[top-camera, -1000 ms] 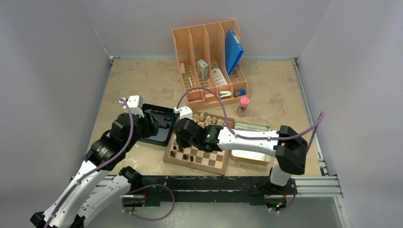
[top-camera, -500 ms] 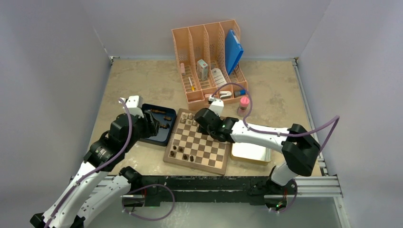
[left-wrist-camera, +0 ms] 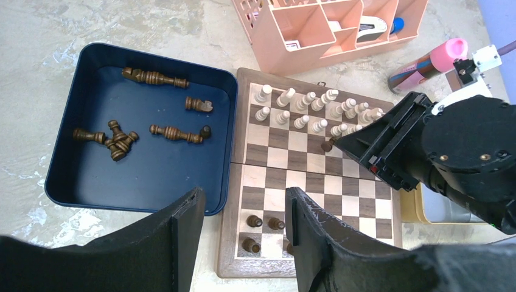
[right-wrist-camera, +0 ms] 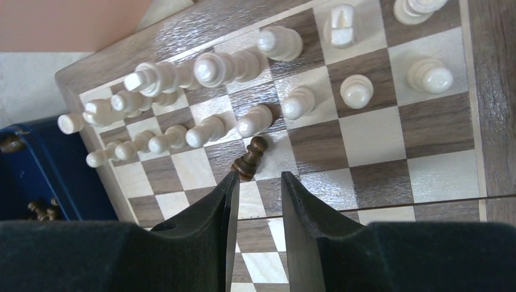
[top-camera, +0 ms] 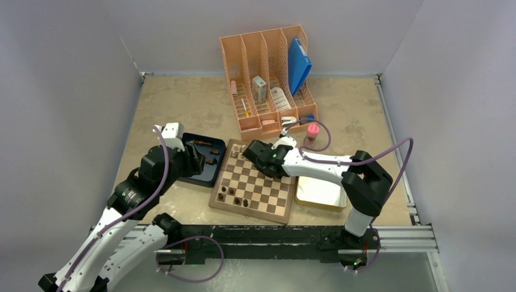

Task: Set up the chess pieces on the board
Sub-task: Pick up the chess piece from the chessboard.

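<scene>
The board (top-camera: 249, 210) lies mid-table with pale pieces along its far rows. Five dark chess pieces (left-wrist-camera: 254, 220) stand at its near left corner. Several more dark ones (left-wrist-camera: 115, 141) lie in the blue tray (left-wrist-camera: 140, 176). One dark pawn (right-wrist-camera: 249, 159) stands tilted just in front of the pale pawns; its base is just past the tip of one of my right gripper's fingers (right-wrist-camera: 226, 201). My right gripper (right-wrist-camera: 257, 177) is open a little, with nothing between its fingers. My left gripper (left-wrist-camera: 243, 198) hangs open and empty above the tray.
A peach desk organiser (top-camera: 268, 73) stands behind the board, with a pink-capped bottle (top-camera: 312, 135) to its right. A metal tin (top-camera: 319, 191) lies against the board's right side. The pale pieces (left-wrist-camera: 304, 109) crowd the far two rows.
My right gripper has swung from the board's left middle to its far rows, and the dark pawn now stands free beyond its tips. The left arm has not moved.
</scene>
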